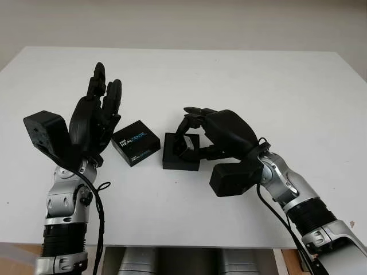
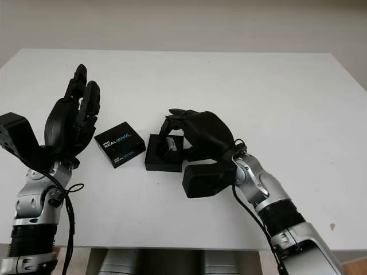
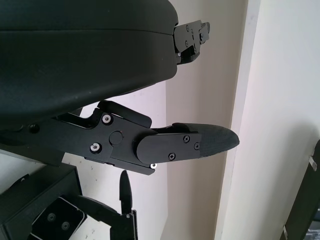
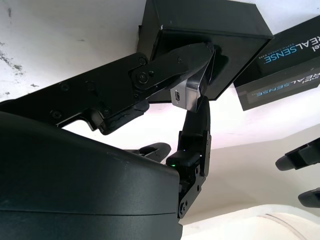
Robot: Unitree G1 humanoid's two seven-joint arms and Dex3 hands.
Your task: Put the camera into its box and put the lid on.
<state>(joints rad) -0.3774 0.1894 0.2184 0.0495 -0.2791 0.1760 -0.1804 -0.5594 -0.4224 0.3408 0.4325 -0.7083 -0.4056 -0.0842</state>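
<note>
The right hand (image 1: 195, 134) reaches over the open box (image 1: 181, 152), its arm slanting in from the near right; its fingers (image 4: 195, 132) are curled around the camera (image 4: 186, 95). The left hand (image 1: 94, 117) is open, raised just left of the lid (image 1: 136, 142), its forearm reaching in from the near left.

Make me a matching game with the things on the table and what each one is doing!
Things:
1. camera
2. box
3. lid
4. left robot hand

States:
A. lying on the table beside the box, printed side up
B. raised above the table, open, holding nothing
C. pinched in the right robot hand over the box
D. open on the table, no lid on it

Pairs: 1-C, 2-D, 3-A, 4-B
</note>
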